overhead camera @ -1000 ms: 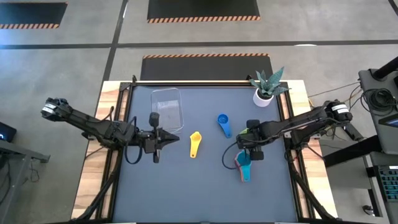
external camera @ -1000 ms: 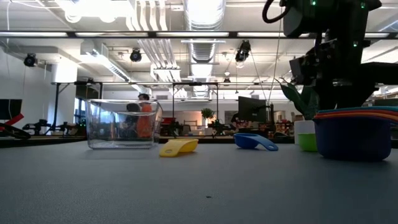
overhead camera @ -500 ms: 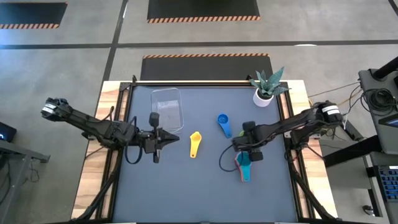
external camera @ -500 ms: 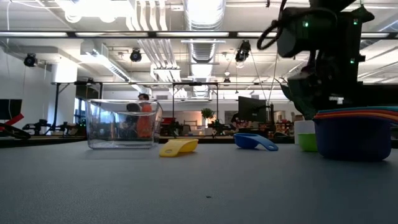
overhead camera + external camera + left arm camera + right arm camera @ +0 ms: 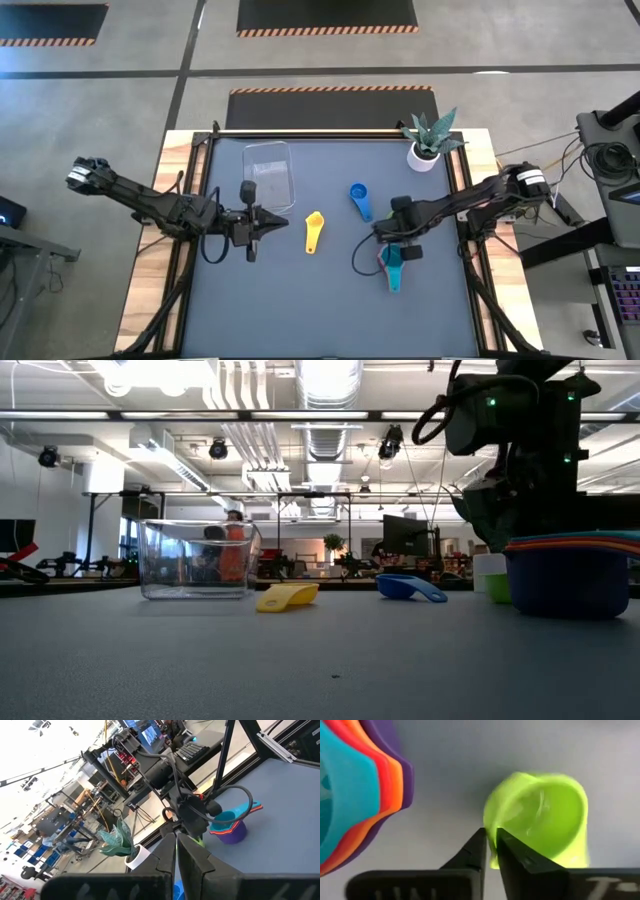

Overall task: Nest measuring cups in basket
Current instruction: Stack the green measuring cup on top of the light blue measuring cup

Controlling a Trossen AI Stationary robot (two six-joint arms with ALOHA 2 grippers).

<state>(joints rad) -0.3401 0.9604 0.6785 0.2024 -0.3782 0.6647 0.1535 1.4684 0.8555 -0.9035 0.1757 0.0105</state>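
Note:
The green cup (image 5: pixel 540 815) stands mouth up on the dark mat, and my right gripper (image 5: pixel 491 837) is shut on it from above. Beside it stands a nest of teal, red, orange and purple cups (image 5: pixel 392 264), also in the low view (image 5: pixel 570 575). The blue cup (image 5: pixel 359 198) and the yellow cup (image 5: pixel 313 232) lie loose mid-table. The clear basket (image 5: pixel 268 172) stands at the far left. My left gripper (image 5: pixel 278 222) hovers shut beside the basket, holding nothing. My right gripper pinches the green cup's wall at its rim (image 5: pixel 493 827), on the side toward the nest. One finger is inside the cup and one outside. The fingers point almost straight down. The cup's base (image 5: pixel 495 590) shows at table level.
A white plant pot (image 5: pixel 425 152) stands at the far right corner. Bare mat lies along the near edge and between the yellow cup and the basket. The table's black frame runs along both sides.
My right gripper has sunk toward the green cup and shifted slightly toward the table's left. The nest and the loose cups have stayed where they were.

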